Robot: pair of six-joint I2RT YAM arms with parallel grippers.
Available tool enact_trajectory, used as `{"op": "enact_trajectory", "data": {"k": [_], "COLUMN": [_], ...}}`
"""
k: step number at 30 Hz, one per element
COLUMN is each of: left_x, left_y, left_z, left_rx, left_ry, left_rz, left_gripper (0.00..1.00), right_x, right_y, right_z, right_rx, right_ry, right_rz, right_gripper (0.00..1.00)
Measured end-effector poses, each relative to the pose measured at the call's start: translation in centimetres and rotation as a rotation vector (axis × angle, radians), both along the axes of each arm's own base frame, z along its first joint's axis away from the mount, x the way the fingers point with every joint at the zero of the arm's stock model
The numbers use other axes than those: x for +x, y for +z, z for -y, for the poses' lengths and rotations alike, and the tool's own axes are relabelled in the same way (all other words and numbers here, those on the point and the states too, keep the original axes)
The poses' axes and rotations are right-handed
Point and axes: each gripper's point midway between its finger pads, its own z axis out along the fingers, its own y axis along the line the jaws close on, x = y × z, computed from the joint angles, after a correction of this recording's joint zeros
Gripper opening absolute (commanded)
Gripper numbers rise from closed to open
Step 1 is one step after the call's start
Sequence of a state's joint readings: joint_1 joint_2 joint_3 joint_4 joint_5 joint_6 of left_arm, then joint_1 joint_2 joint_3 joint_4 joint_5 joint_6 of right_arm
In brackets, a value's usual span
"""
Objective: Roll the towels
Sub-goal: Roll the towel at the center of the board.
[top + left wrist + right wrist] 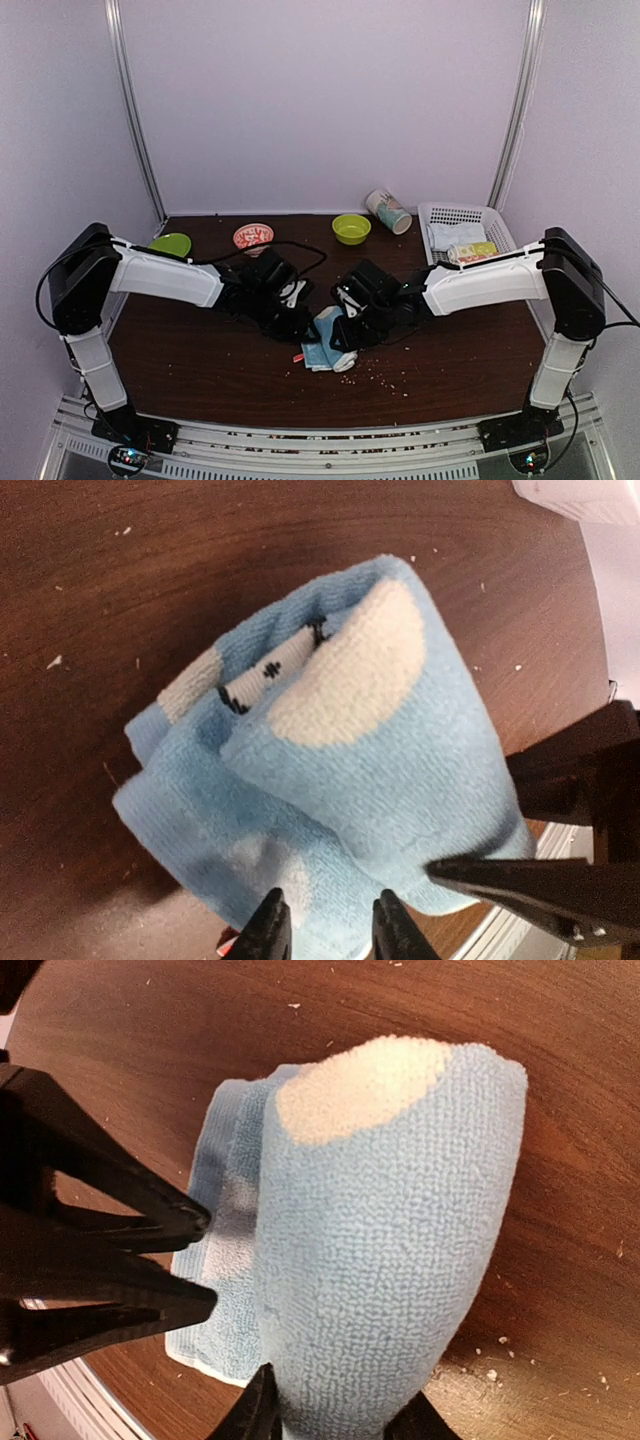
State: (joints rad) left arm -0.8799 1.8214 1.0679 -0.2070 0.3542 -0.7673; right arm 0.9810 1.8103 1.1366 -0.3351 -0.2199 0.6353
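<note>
Near the middle of the worktop (190, 370), toward its front edge, my right gripper (335, 1422) clamps the rolled light blue towel (380, 1240). My left gripper (332, 935) stands narrowly parted about its edge; grip undetermined. Crumbs (385, 378) lie on the dark wood.

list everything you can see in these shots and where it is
table: 1, dark brown wood
light blue towel: 1, white patches, partly rolled, table centre
crumbs: scattered, pale, right of the towel
green dish: 1, back left
patterned bowl: 1, red and white, back
yellow-green bowl: 1, back centre
paper cup: 1, printed, on its side, back right
basket: 1, white, back right
pale cloth: 1, in basket
yellow-green roll: 1, in basket
left arm, right arm: white and black
left claw: black, at towel's edge
right claw: black, pinching the roll
</note>
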Motion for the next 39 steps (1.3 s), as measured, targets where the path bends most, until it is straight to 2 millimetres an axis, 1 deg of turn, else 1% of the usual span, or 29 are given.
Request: {"op": "enact_trajectory", "data": {"k": [4, 7, 9, 12, 17, 20, 25, 31, 39], "left_x": [-0.2, 0.0, 0.1, 0.0, -0.2, -0.1, 0.0, 0.0, -0.2], "left_y": [1.5, 1.5, 1.0, -0.3, -3.0, -3.4, -3.4, -2.8, -3.0], "left_z": [-0.6, -1.2, -1.7, -2.4, -2.8, -2.6, -1.6, -0.6, -0.4], "left_rx": [-0.003, 0.018, 0.038, 0.074, 0.127, 0.120, 0.078, 0.017, -0.008], "left_ry": [0.000, 0.015, 0.028, 0.043, 0.051, 0.051, 0.044, 0.037, 0.037], "left_rz": [0.029, 0.045, 0.046, 0.035, -0.006, -0.009, -0.017, -0.022, -0.031], "left_gripper": [0.27, 0.21, 0.18, 0.15, 0.06, 0.00, 0.00, 0.00, 0.00], "right_x": [0.2, 0.4, 0.5, 0.5, 0.5, 0.5, 0.5, 0.5, 0.4], "right_y": [0.1, 0.1, 0.2, 0.2, 0.1, 0.2, 0.3, 1.0, 1.3], "right_z": [-0.1, -0.2, -0.2, -0.2, -0.1, -0.1, -0.3, -0.9, -1.4], "right_rx": [-0.008, -0.012, -0.015, -0.017, -0.027, -0.027, -0.020, 0.003, 0.027], "right_ry": [-0.003, -0.007, -0.008, -0.009, -0.010, -0.010, -0.008, 0.002, 0.013], "right_rz": [0.003, 0.007, 0.007, 0.007, 0.002, 0.002, 0.000, -0.003, -0.008], "right_gripper": [0.35, 0.35, 0.35, 0.34, 0.34, 0.35, 0.37, 0.38, 0.40]}}
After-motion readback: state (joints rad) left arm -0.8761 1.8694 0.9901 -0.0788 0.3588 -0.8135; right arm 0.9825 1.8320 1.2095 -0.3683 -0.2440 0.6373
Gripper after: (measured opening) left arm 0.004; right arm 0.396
